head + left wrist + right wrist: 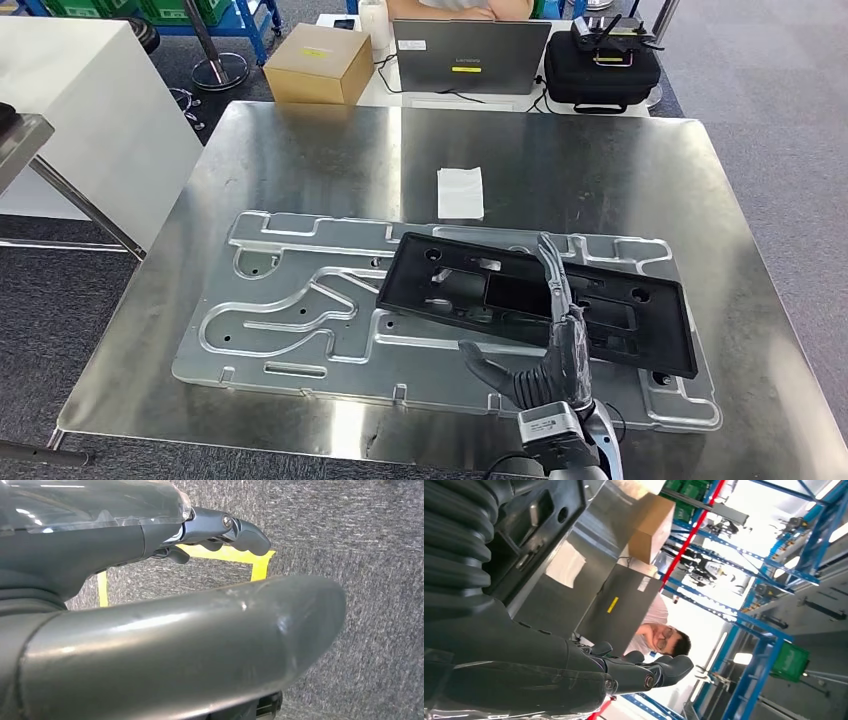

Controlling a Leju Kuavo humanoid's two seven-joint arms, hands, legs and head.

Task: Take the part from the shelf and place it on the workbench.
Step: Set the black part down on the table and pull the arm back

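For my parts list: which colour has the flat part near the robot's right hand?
Black. The flat part, a frame with cut-outs, lies on the silver plate; the head view shows it best.

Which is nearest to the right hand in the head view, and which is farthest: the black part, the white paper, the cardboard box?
1. The black part: it lies under the right hand, on the grooved metal plate.
2. The white paper: mid-table, beyond the plate.
3. The cardboard box: past the table's far edge, to the left.

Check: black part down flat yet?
Yes, flat: black part lies askew on the grooved metal plate, right hand over it.
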